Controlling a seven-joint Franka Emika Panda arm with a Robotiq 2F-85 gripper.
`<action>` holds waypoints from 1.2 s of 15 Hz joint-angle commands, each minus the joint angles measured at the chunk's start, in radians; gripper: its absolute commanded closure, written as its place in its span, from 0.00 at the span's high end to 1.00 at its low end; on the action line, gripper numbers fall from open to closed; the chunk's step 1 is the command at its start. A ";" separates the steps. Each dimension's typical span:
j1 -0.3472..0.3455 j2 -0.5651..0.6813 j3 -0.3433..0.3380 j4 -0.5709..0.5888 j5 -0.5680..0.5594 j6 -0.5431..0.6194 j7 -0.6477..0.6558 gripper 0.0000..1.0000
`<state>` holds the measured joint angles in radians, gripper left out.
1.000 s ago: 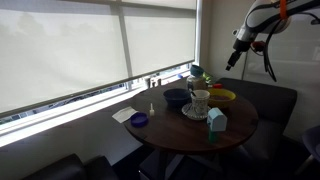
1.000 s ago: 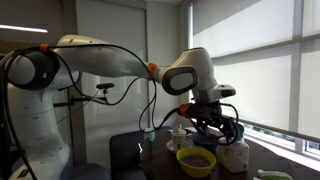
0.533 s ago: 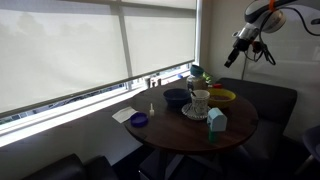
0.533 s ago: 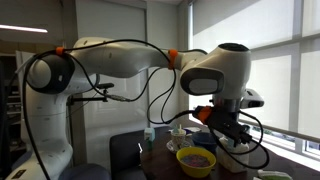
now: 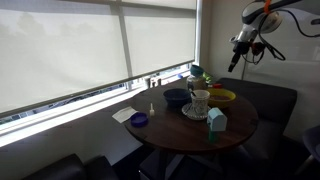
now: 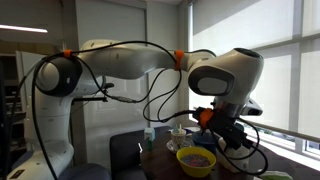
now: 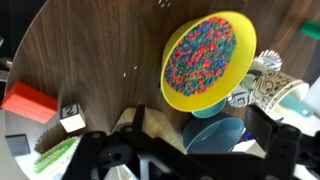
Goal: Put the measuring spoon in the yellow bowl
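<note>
The yellow bowl (image 7: 205, 60) is filled with colourful bits and stands on the round wooden table (image 7: 100, 60); it shows in both exterior views (image 5: 222, 96) (image 6: 196, 160). A small teal scoop-like thing (image 7: 206, 108), possibly the measuring spoon, peeks out from under the bowl's rim, next to the dark blue bowl (image 7: 215, 135). My gripper (image 7: 195, 152) is open and empty, with its fingers wide apart. It hangs high above the table's far side (image 5: 237, 60), well clear of everything; it also shows in an exterior view (image 6: 230, 138).
A patterned mug (image 7: 262, 88) stands beside the yellow bowl. A red box (image 7: 28, 101), a small white cube (image 7: 71, 122) and a green thing (image 7: 55, 155) lie on the table. A teal carton (image 5: 216, 121) is on the side away from the window; a purple dish (image 5: 139, 120) and a white napkin (image 5: 124, 114) are nearer the window side.
The arm has stayed nearly in place above the table and the gripper has turned somewhat, staying high. Nothing on the table has moved.
</note>
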<state>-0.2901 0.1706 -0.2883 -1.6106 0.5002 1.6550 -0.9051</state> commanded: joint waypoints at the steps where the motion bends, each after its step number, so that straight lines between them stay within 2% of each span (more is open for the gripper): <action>1: -0.053 0.131 0.019 0.197 -0.116 -0.172 -0.082 1.00; 3: -0.072 0.184 0.029 0.276 -0.160 -0.148 -0.128 1.00; 6: -0.137 0.279 0.083 0.391 -0.030 -0.188 -0.208 1.00; 7: -0.165 0.318 0.108 0.442 0.024 -0.249 -0.216 1.00; 9: -0.205 0.395 0.149 0.534 0.088 -0.352 -0.192 1.00; 10: -0.212 0.438 0.143 0.588 0.124 -0.417 -0.185 1.00; 15: -0.288 0.609 0.190 0.803 0.263 -0.581 -0.089 1.00; 17: -0.295 0.639 0.194 0.841 0.319 -0.533 -0.008 1.00; 18: -0.312 0.643 0.228 0.844 0.323 -0.496 0.021 1.00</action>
<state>-0.5635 0.7449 -0.1146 -0.8846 0.7644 1.1372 -0.9966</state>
